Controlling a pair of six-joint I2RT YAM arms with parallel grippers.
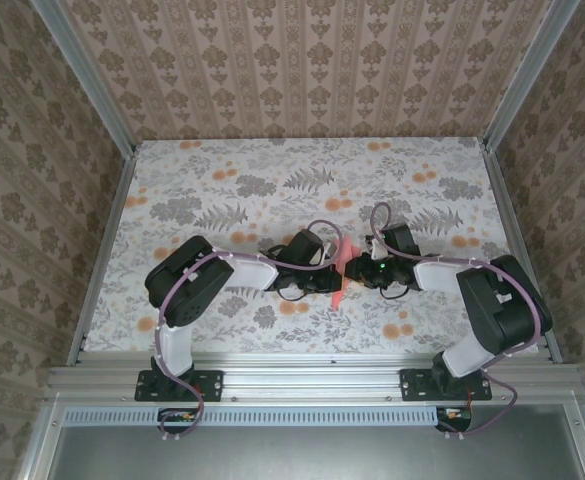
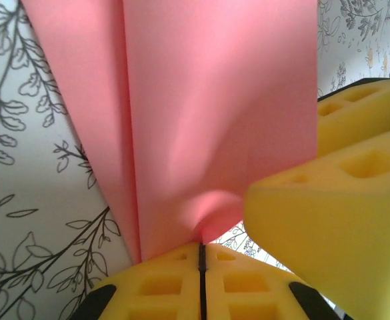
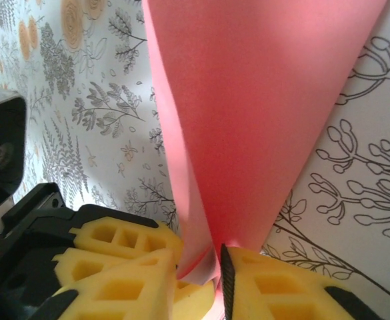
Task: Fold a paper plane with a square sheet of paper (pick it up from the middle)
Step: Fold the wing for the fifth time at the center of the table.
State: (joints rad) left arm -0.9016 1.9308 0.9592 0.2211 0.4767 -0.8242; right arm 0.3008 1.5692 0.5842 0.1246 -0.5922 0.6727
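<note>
We look down into a booth papered in a beige damask stripe (image 1: 312, 60), where a table (image 1: 272, 170) wears a matte cloth printed with grey ferns and small orange blooms. At the middle of that table, between the tips of the two arms, is the pink paper (image 1: 343, 266): thin, smooth and salmon-coloured, folded into a slim strip. From above we cannot tell whether it touches the cloth. Close up from the left wrist, the paper (image 2: 215, 100) shows a sharp lengthwise crease with a flap on each side. The flaps taper down to a puckered point, with soft shadow where the sheet dents. That point runs into the left gripper (image 2: 201, 257), whose yellow fingers (image 2: 161, 290) are blocky and pocketed with square hollows. They meet along a hairline dark seam, so we read this gripper as closed tight, nipping the paper's lower tip. Just beside it, the other arm's yellow fingers (image 2: 341, 213) crowd in against the sheet's edge. From the right wrist, the paper (image 3: 248, 100) narrows like a funnel into the right gripper (image 3: 205, 267). A thin slot remains beside its black-edged yellow finger (image 3: 281, 290) with the paper inside it, and we cannot tell whether the pads actually press the sheet. Further out, the left arm (image 1: 187, 285) and right arm (image 1: 497, 300), black with white links, reach inward from bases bolted to a ribbed aluminium rail (image 1: 312, 378) at the near edge.
</note>
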